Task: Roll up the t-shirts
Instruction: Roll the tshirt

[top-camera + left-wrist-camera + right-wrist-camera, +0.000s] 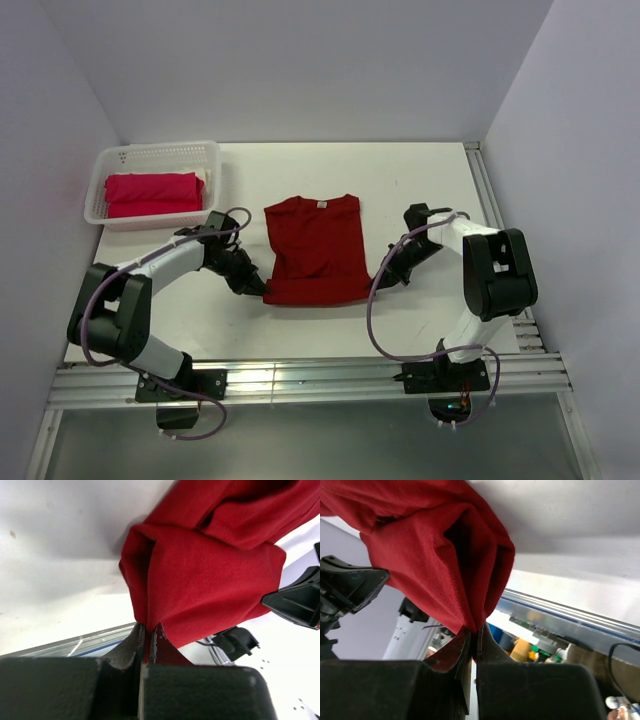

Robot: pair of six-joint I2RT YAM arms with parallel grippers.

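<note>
White basket (165,147), pink shirt (152,193) inside, crimson shirt (315,245) near

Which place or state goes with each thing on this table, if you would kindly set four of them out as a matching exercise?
1. dark crimson cloth t-shirt
2. pinkish-red folded cloth t-shirt
3. white plastic lattice basket
4. left tool

A. far left of the white table
B. shut on a hem corner
C. inside the basket
D. spread out in the middle

Pairs: 1-D, 2-C, 3-A, 4-B.
</note>
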